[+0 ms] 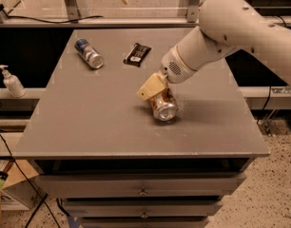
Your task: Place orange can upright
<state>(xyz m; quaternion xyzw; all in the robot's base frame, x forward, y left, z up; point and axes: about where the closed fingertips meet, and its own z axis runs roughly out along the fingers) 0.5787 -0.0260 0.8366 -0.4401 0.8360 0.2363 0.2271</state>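
Camera view looks down across the grey table [83, 127], and the white arm [231, 27] reaches in from the upper right, its wrist angled down toward the middle of the surface. At its tip sits the tan gripper [154, 90], low over the tabletop, and right under it, pressed against its lower right side, is the orange can [163, 107]. That can is not upright: it leans, silver end turned toward us and slightly down, orange-brown body running back up beneath the gripper. It seems to touch the table near its lower rim, though the shadow there makes that hard to call. Whether the gripper is clamped on the can or only resting against it, I cannot tell, since the tan housing covers the contact. Beyond the gripper and a little to its left lies a dark flat packet [137, 54]. Further left of that, well apart from the gripper, a blue-and-silver can [88, 53] lies on its side. Far off to the gripper's left, off the table, a white pump bottle [12, 82] stands on a ledge.
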